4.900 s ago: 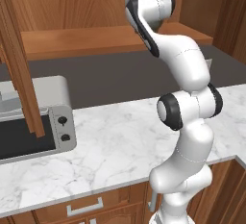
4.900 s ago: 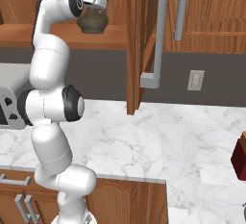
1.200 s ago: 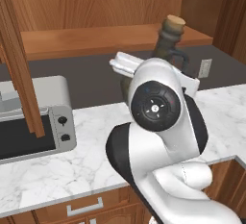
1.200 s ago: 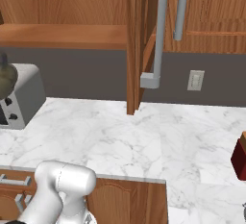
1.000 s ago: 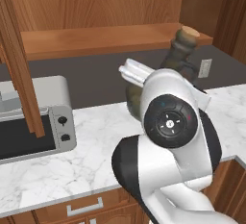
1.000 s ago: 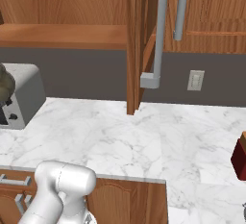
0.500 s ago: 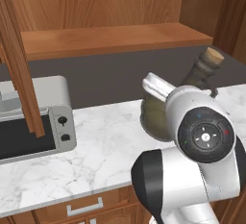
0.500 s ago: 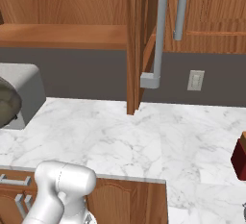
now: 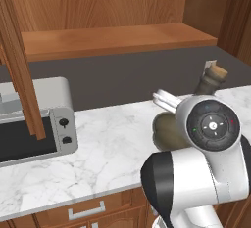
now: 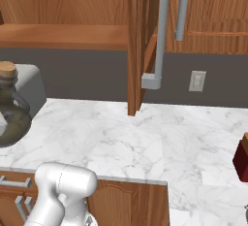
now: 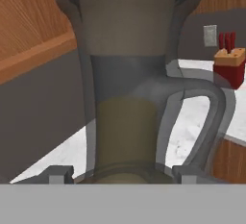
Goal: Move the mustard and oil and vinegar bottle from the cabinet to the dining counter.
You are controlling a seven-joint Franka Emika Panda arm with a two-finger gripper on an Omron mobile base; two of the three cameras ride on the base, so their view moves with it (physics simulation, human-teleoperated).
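Fingers (image 11: 57, 174) clamp the oil and vinegar bottle (image 11: 129, 98) at its neck, tips mostly cut off. Left base view: arm hides its belly; cork (image 9: 216, 71) visible.

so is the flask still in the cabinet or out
Out: the oil and vinegar bottle hangs over the marble worktop, below the cabinet shelf.

At the left edge of my left base view, a grey toaster oven (image 9: 34, 124) sits on the marble worktop (image 9: 108, 148). In my right base view, a wall outlet (image 10: 196, 81) is centre right and a red block (image 10: 240, 158) far right.
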